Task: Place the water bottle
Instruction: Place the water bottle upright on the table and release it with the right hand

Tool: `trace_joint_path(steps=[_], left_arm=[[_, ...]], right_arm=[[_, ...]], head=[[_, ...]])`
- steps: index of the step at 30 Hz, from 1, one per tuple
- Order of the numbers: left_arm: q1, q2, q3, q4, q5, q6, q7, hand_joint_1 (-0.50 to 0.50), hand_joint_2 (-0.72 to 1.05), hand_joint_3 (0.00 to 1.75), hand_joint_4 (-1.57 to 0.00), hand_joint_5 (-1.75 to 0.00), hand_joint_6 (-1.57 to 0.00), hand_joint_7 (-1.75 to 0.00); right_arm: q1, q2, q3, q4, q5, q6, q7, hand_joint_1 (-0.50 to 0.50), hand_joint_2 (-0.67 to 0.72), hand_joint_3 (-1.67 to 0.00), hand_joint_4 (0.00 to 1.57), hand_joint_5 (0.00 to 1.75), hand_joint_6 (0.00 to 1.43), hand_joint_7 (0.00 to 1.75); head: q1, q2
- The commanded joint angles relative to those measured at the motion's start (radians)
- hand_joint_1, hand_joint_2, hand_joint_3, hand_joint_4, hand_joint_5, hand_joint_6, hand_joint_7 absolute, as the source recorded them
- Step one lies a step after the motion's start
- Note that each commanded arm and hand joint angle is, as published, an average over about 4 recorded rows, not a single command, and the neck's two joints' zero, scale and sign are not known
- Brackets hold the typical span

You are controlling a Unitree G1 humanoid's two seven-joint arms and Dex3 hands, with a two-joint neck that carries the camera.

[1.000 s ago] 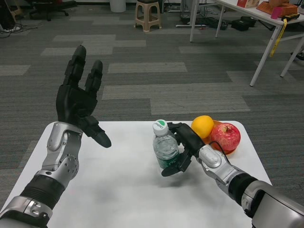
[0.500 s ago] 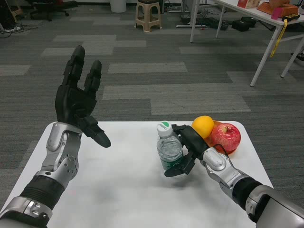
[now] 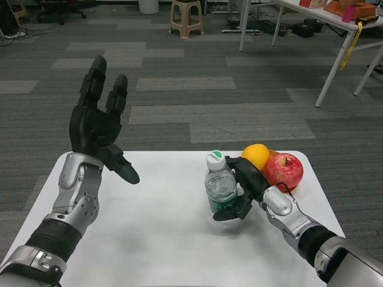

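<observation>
On the white table (image 3: 149,233), right hand (image 3: 244,190) fingers grasp the upright water bottle (image 3: 221,189); left hand (image 3: 96,128) fingers spread, released.

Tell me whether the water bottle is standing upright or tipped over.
Upright: the water bottle stands with its green-and-white cap on top, gripped from the side by the right hand on the white table.

An orange (image 3: 256,156) and a red pomegranate (image 3: 284,171) sit touching at the white table's (image 3: 161,239) far right corner. Beyond, on grey carpet, stand a beige stool (image 3: 185,18) and another white table (image 3: 344,27).
</observation>
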Motion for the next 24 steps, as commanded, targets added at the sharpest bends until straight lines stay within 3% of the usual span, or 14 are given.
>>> trace_joint_path(steps=[1, 4, 8, 13, 20, 24], left_arm=[[-0.009, -0.001, 0.005, 0.011, -0.005, -0.010, 0.002, -0.49, -0.70, 0.09, 0.00, 0.00, 0.00, 0.00], [-0.008, -0.003, 0.005, 0.011, -0.005, -0.010, 0.002, -0.49, -0.72, 0.09, 0.00, 0.00, 0.00, 0.00], [-0.008, -0.003, 0.004, 0.011, -0.005, -0.010, 0.002, -0.50, -0.72, 0.09, 0.00, 0.00, 0.00, 0.00], [-0.008, -0.003, 0.004, 0.011, -0.005, -0.010, 0.002, -0.50, -0.72, 0.07, 0.00, 0.00, 0.00, 0.00], [-0.008, -0.003, 0.005, 0.011, -0.005, -0.010, 0.002, -0.49, -0.72, 0.09, 0.00, 0.00, 0.00, 0.00], [-0.008, -0.003, 0.005, 0.011, -0.005, -0.010, 0.002, -0.49, -0.72, 0.09, 0.00, 0.00, 0.00, 0.00]], right_arm=[[0.022, -0.016, -0.004, 0.006, 0.002, 0.008, 0.013, 0.02, -0.16, -1.39, 1.33, 1.55, 0.94, 1.29], [0.026, -0.017, -0.005, 0.006, 0.002, 0.008, 0.022, -0.06, -0.16, -1.43, 1.21, 1.45, 0.83, 1.13], [0.032, -0.019, -0.013, 0.003, 0.003, 0.008, 0.041, -0.11, -0.16, -1.43, 0.92, 1.21, 0.57, 0.87], [0.036, -0.020, -0.029, 0.003, 0.004, 0.009, 0.053, -0.20, -0.16, -1.41, 0.80, 1.07, 0.49, 0.77], [0.040, -0.020, -0.040, 0.003, 0.004, 0.011, 0.066, -0.24, -0.16, -1.13, 0.80, 1.07, 0.49, 0.70], [0.041, -0.020, -0.045, 0.003, 0.004, 0.011, 0.069, -0.31, -0.13, -0.73, 0.79, 1.12, 0.47, 0.77]], head=[[0.000, 0.001], [-0.001, 0.001], [-0.003, 0.000], [-0.003, 0.001], [-0.003, 0.001], [-0.003, 0.001]])
